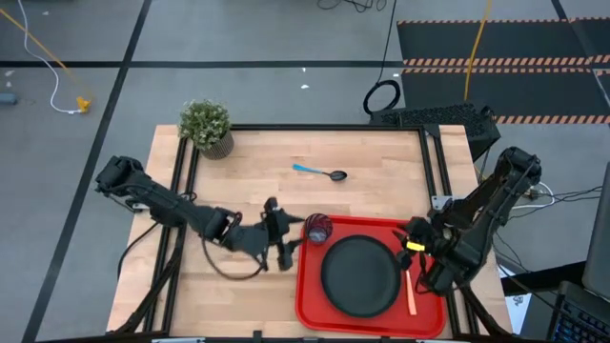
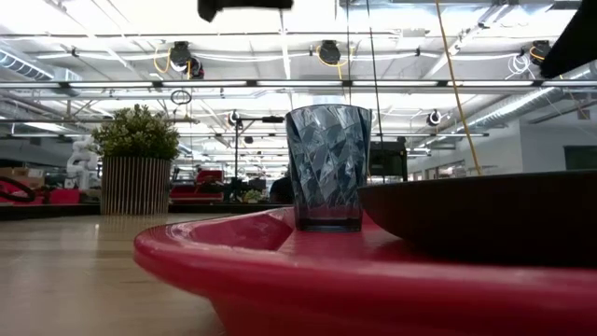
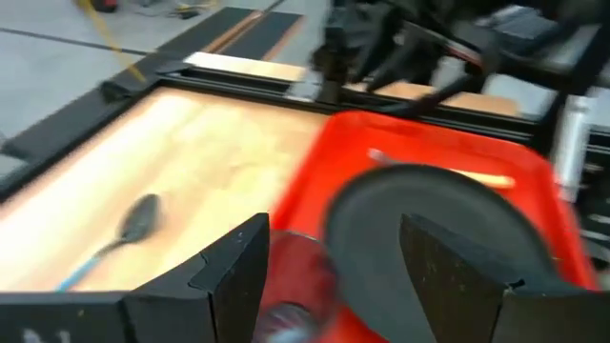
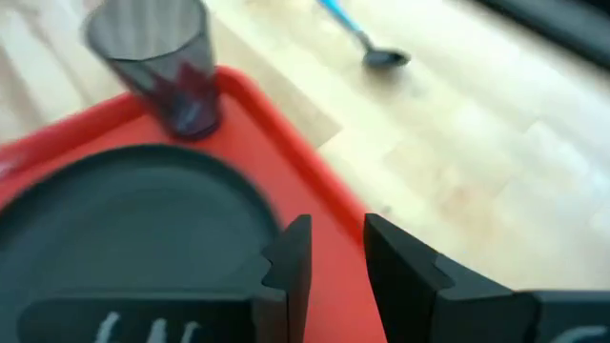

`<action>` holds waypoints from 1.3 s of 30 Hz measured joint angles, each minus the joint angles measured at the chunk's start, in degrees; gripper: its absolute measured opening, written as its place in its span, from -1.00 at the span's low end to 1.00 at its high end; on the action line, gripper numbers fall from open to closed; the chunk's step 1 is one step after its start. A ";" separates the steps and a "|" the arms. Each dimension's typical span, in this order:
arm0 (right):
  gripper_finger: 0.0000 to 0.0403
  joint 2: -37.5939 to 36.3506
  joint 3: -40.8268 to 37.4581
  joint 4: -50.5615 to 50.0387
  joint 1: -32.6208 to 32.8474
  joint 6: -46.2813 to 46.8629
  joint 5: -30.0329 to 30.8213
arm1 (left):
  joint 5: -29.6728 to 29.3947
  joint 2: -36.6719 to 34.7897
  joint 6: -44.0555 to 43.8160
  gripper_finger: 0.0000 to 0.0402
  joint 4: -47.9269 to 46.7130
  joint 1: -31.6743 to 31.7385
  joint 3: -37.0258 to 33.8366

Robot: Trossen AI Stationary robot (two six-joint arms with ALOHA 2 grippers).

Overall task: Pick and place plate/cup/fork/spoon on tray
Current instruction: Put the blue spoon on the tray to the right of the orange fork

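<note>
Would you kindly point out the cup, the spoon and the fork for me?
cup [image 2: 327, 168], low view, the middle of its faceted glass wall.
spoon [image 1: 337, 175], high view, its dark bowl.
fork [image 1: 411, 292], high view, the middle of its orange handle.

Both arms are dark, almost black, built of jointed segments with rounded housings at the joints. A black cable loops loosely beneath the left arm [image 1: 172, 205] near its wrist. The right arm [image 1: 486, 205] carries a small yellow mark near its wrist. Each gripper ends in two flat, angular black fingers [image 3: 238, 272], matte and blocky, with stepped inner edges [image 4: 291, 257].
</note>
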 joint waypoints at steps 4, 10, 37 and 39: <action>-0.56 -1.14 -3.52 0.87 -2.55 -5.57 3.72 | 3.89 0.01 0.69 0.18 -0.03 5.54 0.00; -0.56 -2.28 -7.43 8.57 -4.95 -16.79 9.34 | 5.45 2.20 1.98 0.18 -0.09 13.33 -0.03; -0.56 -2.22 -11.61 31.60 -7.25 -52.28 1.01 | 30.50 27.17 38.05 -0.26 -28.77 39.87 20.41; -0.56 -2.21 -11.61 31.78 -7.25 -52.28 0.67 | 30.62 29.05 38.81 -0.26 -28.67 40.08 20.37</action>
